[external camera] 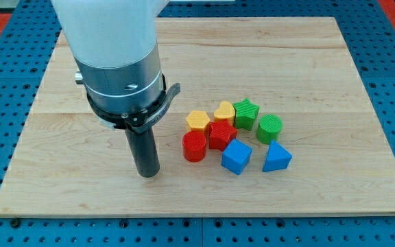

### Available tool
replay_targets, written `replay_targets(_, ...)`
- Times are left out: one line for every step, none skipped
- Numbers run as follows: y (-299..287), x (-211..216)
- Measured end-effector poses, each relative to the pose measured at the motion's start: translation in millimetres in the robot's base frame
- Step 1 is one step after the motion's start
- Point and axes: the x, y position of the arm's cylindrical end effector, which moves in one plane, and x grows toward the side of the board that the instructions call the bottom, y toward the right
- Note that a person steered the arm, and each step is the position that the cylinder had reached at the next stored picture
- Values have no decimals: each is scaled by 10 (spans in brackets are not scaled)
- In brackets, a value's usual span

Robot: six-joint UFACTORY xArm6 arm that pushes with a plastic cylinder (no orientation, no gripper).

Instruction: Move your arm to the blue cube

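The blue cube point(236, 157) sits on the wooden board point(307, 62), at the lower middle of a cluster of blocks right of centre. My tip point(147, 173) is the lower end of a dark rod, down on the board to the view's left of the cluster. It stands well apart from the blue cube, with the red cylinder point(194, 146) between them. It touches no block.
Around the blue cube: a blue triangular block point(276, 158) to its right, a red star point(220, 134) above-left, a yellow hexagon point(197, 121), a yellow heart point(224, 111), a green star point(246, 113) and a green cylinder point(269, 127). The arm's white and grey body point(115, 55) fills the upper left.
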Motion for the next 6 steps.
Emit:
replay_targets(78,247)
replay_targets(311,423)
replay_targets(566,423)
replay_targets(988,420)
replay_targets(1518,355)
replay_targets(1519,175)
